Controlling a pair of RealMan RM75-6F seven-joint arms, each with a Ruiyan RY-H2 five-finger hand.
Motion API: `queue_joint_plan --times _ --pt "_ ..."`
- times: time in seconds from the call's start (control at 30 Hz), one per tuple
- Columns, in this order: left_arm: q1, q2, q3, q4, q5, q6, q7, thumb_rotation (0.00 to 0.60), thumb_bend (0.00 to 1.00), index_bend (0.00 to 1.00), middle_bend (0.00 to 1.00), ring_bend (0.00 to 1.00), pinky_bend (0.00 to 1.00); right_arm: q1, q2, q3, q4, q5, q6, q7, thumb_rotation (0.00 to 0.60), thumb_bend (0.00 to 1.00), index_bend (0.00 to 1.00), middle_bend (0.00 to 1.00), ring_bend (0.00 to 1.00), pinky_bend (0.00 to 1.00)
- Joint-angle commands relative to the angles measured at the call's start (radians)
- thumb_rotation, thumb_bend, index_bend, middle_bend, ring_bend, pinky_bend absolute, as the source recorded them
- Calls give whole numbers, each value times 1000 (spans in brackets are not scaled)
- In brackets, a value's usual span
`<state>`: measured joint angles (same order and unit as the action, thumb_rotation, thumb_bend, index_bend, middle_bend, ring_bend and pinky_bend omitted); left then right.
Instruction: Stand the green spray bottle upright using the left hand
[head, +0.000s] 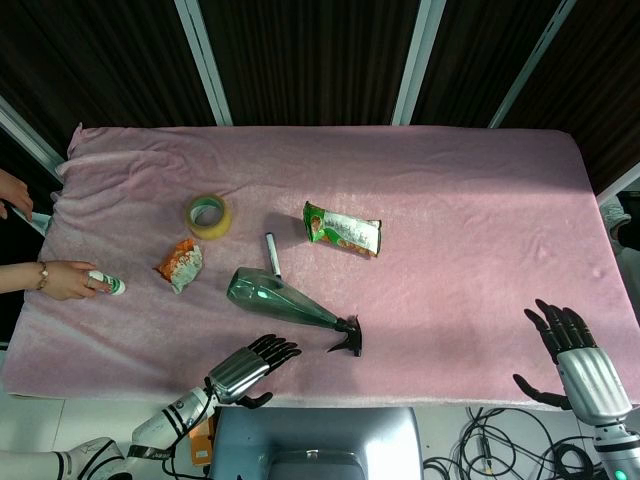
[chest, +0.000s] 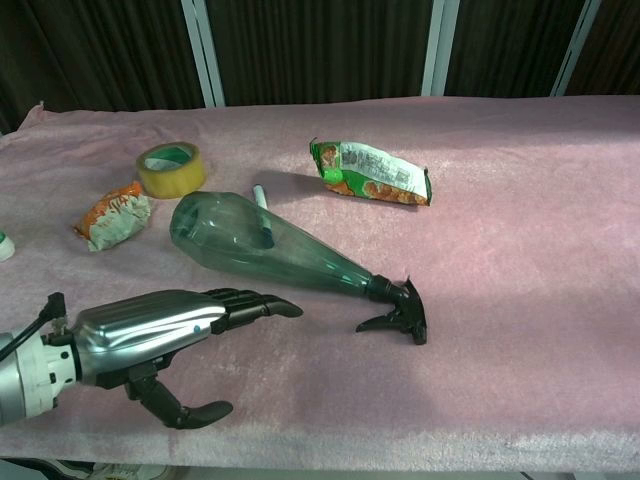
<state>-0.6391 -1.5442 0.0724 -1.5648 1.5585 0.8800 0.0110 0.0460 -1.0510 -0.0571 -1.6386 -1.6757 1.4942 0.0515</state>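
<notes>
Overhead, a pink plush cloth covers the whole table, lying in soft wrinkles, and behind it dark panels with pale metal frames close off the room; cables tangle on the floor below the near edge. On the cloth the green spray bottle lies on its side near the middle front, its wide base toward the far left and its black trigger head pointing to the near right, resting on the fabric. A pen lies just behind the bottle, a roll of yellow tape sits further back and to the left, an orange snack packet lies left of the bottle, and a green snack packet lies behind and to the right. At the far left edge a person's hand touches a small white and green tube. The left hand hovers at the near edge, just in front of the bottle's body, fingers stretched forward and loosely together, thumb dropped below, released and holding nothing; its fingertips are close to the bottle but apart from it. The right hand is well away at the near right corner, palm open with fingers spread and thumb out to the side, grasping nothing and touching nothing on the cloth.
</notes>
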Motion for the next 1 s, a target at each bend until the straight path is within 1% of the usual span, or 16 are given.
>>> queue_joint_plan --times 0.03,0.23,0.43,0.53,0.6,0.67,0.77,0.8,0.9,1.0 --pt "1 1 0 -2 -6 3 5 600 374 0 35 0 0 1 1 1 -1 2 -2 3 600 369 0 0 0 0" --pt "-8 15 -2 -26 -7 1 22 600 374 0 31 0 0 -2 3 -1 3 -1 4 6 600 368 0 0 0 0" --pt "-23 52 -26 -107 13 29 43 600 377 0 31 0 0 -6 8 -1 3 -1 11 18 600 368 0 0 0 0" --pt "-49 67 -62 -157 6 20 77 600 392 0 32 0 0 -9 13 -2 5 -5 18 31 600 367 0 0 0 0" --pt "-78 73 -97 -191 -15 -4 99 600 412 0 33 0 1 -11 18 -1 7 -1 21 44 600 368 0 0 0 0" --pt "-112 66 -137 -203 -47 -35 127 600 432 0 38 0 6 -12 25 2 10 7 24 62 600 368 0 0 0 0" --pt "-159 31 -187 -179 -107 -78 179 600 491 0 65 1 20 -16 36 6 15 17 33 94 600 368 0 0 0 0" --pt "-181 9 -207 -157 -138 -98 208 600 499 0 73 3 21 -18 41 8 18 20 38 110 600 368 0 0 0 0" --pt "-233 -53 -240 -82 -216 -139 286 600 538 0 100 12 18 -21 52 13 27 30 44 147 600 368 0 0 0 0" --pt "-267 -113 -240 0 -284 -150 392 600 544 0 100 6 8 -22 62 17 35 36 47 180 600 368 0 0 0 0"
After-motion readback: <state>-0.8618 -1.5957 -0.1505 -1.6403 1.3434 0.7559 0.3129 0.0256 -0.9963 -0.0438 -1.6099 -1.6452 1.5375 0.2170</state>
